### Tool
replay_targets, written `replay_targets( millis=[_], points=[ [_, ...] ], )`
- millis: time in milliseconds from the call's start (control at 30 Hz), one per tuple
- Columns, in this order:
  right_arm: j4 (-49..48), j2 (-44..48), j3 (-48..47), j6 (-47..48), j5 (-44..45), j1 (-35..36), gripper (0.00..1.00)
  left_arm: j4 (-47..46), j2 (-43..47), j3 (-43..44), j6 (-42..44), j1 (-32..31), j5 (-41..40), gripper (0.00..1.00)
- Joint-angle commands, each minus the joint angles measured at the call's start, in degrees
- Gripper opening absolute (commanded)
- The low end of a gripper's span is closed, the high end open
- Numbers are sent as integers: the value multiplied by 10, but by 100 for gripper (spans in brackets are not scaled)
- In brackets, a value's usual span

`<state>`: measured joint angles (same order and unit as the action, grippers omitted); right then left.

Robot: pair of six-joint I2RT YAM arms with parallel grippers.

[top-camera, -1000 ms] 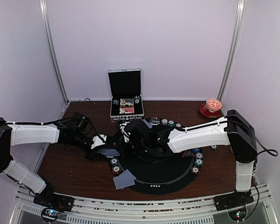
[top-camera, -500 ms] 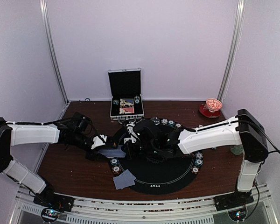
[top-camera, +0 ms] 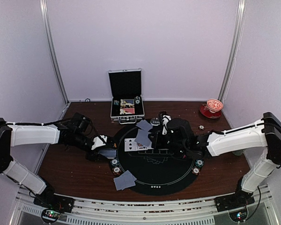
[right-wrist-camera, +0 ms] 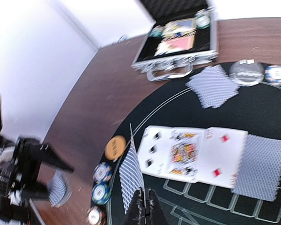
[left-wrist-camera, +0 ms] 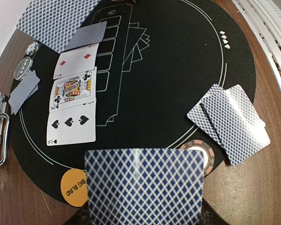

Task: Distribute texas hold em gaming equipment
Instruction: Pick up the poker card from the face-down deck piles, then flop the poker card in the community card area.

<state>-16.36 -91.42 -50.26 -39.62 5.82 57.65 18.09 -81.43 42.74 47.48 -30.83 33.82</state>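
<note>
The right hand (right-wrist-camera: 145, 212) is pinched shut on one grey-blue-backed playing card (right-wrist-camera: 130, 180), held on edge. Just beyond its fingertips, three face-up cards (right-wrist-camera: 193, 154) lie in a row on the round black mat (right-wrist-camera: 178, 112). The left hand (top-camera: 105, 149) clamps a grey-blue-backed card stack (left-wrist-camera: 145, 185), with an orange round big-blind disc (left-wrist-camera: 76, 187) just left of it.

stretching in low from the left with the left arm (top-camera: 35, 134), white forearm lying nearly level, wrist dipping toward the centre; clamping a blue-backed deck of cards in the left gripper (top-camera: 103, 149). reaching across from the right with the right arm (top-camera: 234, 140), elbow sitting high at the far right, forearm slanting down; pinching an edge-on card (right-wrist-camera: 130, 176) in the right gripper (right-wrist-camera: 145, 194), jaws pressing tight together.
</note>
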Motion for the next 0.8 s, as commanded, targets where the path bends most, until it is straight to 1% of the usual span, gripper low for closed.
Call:
replay_targets(
  millis=[0, 167, 267, 367, 567, 767],
  points=[
    [-64, 27, 58, -83, 153, -10, 0, -9, -3, 9, 2, -1, 14, 56],
    [-105, 34, 108, -166, 283, -15, 0, -9, -3, 9, 2, -2, 14, 56],
    [-120, 30, 126, -205, 343, -17, 0, -10, -3, 9, 3, -1, 15, 56],
    [-125, 22, 137, -241, 381, -21, 0, -9, -3, 9, 3, -1, 14, 56],
    [-130, -15, 146, -320, 394, -47, 0, -10, -4, 9, 3, -2, 14, 56],
    [-168, -60, 147, -360, 361, -70, 0, -9, -3, 9, 3, -2, 14, 56]
  ],
)
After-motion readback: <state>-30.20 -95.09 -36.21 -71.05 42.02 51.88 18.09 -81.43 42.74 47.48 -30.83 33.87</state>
